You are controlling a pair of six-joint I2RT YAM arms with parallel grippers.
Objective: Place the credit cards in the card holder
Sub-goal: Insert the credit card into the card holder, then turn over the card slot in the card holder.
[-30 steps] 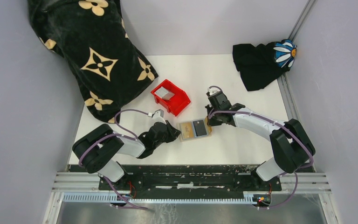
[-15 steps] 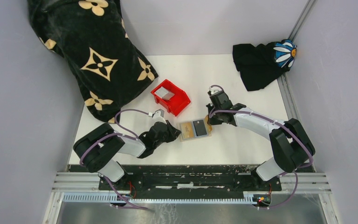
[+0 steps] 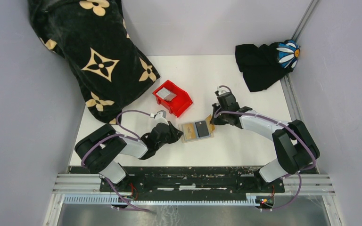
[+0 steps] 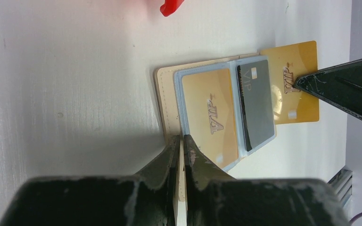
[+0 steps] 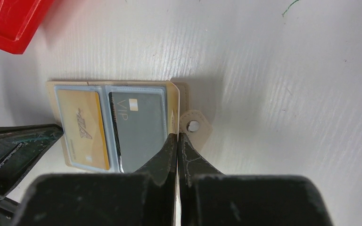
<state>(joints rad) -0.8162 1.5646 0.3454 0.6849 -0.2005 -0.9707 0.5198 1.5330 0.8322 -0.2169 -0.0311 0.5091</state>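
Top external: card holder (image 3: 196,130) open flat on tabletop (image 3: 245,94), frame centre. Left pincer (image 3: 177,134) at its left edge, right pincer (image 3: 212,121) at its right edge.

Left wrist: left pincer pressed together on holder edge. Gold card (image 4: 296,96) juts past holder's right side, long axis vertical.

Right wrist: right pincer pinching that card edge-on.

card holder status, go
Left tool shut on card holder edge. Right tool holds loose gold card at snap side. Second gold card and grey card already slotted.
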